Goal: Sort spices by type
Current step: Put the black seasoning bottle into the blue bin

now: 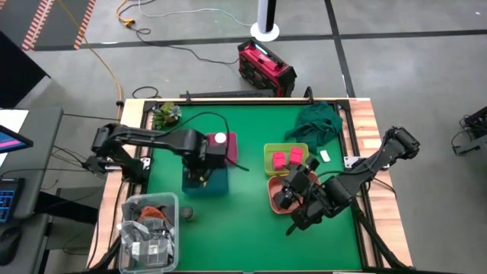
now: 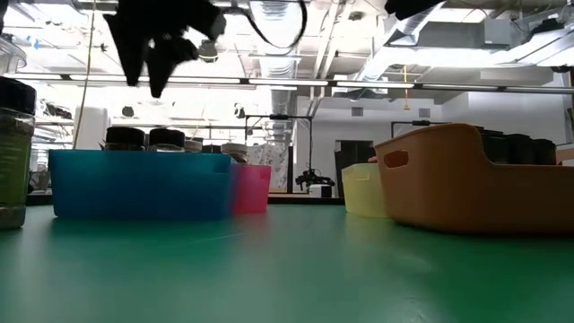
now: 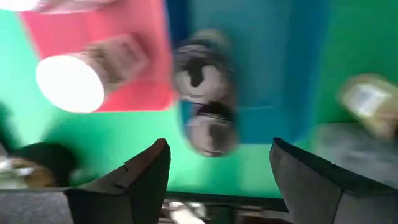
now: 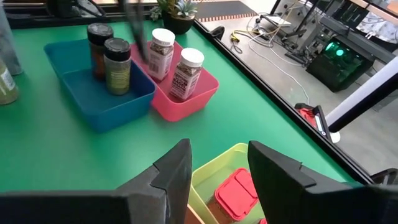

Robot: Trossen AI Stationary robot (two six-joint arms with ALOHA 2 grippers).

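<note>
On the green surface (image 1: pixel 243 152), seen from above, four trays sit in a loose row across the middle of the frame: a blue tray (image 1: pixel 207 181) and a pink tray (image 1: pixel 230 144) left of centre, a yellow-green tray (image 1: pixel 268 158) and an orange-brown tray (image 1: pixel 272 195) right of centre. The left end effector (image 1: pixel 199 169) hangs above the blue tray; its own camera shows the two dark fingers (image 3: pixel 134 177) spread apart with nothing between them, and under them two dark-capped jars (image 4: pixel 111 61) stand upright side by side at one end of the blue tray. Two white-capped jars (image 4: pixel 175 63) stand in the pink tray, which touches the blue one along its long side. Two bright pink boxes (image 1: pixel 286 158) lie in the yellow-green tray. The right end effector (image 1: pixel 298 199) is at the orange-brown tray in the lower right of the top view; its fingers (image 4: pixel 277 174) stand a narrow gap apart, with nothing visibly between them. Dark containers (image 2: pixel 520 148) rise just over that tray's rim in the table-level view. Another dark-capped jar (image 1: pixel 186 214) stands alone on the surface near the lower left, beside a clear bin (image 1: pixel 149 232) of clutter. A green cloth (image 1: pixel 318 123) lies bunched at the upper right.
</note>
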